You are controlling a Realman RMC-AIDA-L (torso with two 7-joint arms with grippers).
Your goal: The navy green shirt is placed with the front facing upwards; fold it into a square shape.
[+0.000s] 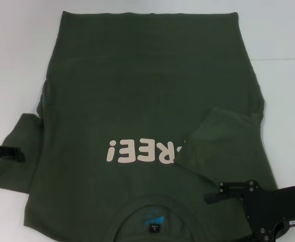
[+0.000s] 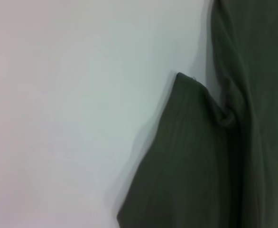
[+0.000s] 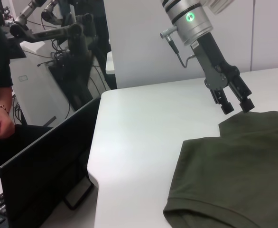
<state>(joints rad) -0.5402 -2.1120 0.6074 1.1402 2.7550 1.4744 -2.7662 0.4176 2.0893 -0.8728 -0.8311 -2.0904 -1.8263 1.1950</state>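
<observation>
The white bench (image 1: 283, 30) carried one navy green shirt (image 1: 147, 91), spread front up with its collar toward the robot and the pink "FREE!" print (image 1: 142, 150) reading upside down in the head view. The shirt lay between the two pincers, its body reaching away from both toward the far edge of the bench.

As for progress, one sleeve, the right one (image 1: 223, 138), already lay folded inward over the chest, its tip lying over the start of the print, just beyond the right pincer (image 1: 228, 191). The left sleeve (image 1: 19, 151) still lay flat out to the side, directly under the left pincer (image 3: 234, 101). By my judgement the fold had only begun: the left sleeve, both sides and the lengthwise folds remained.

The left pincer hovered just above the left sleeve's corner with its two fingers spread and holding nothing. The right pincer hovered well above the shirt's right shoulder; its fingers were spread.

Count: one shirt, two sleeves, two pincers.
</observation>
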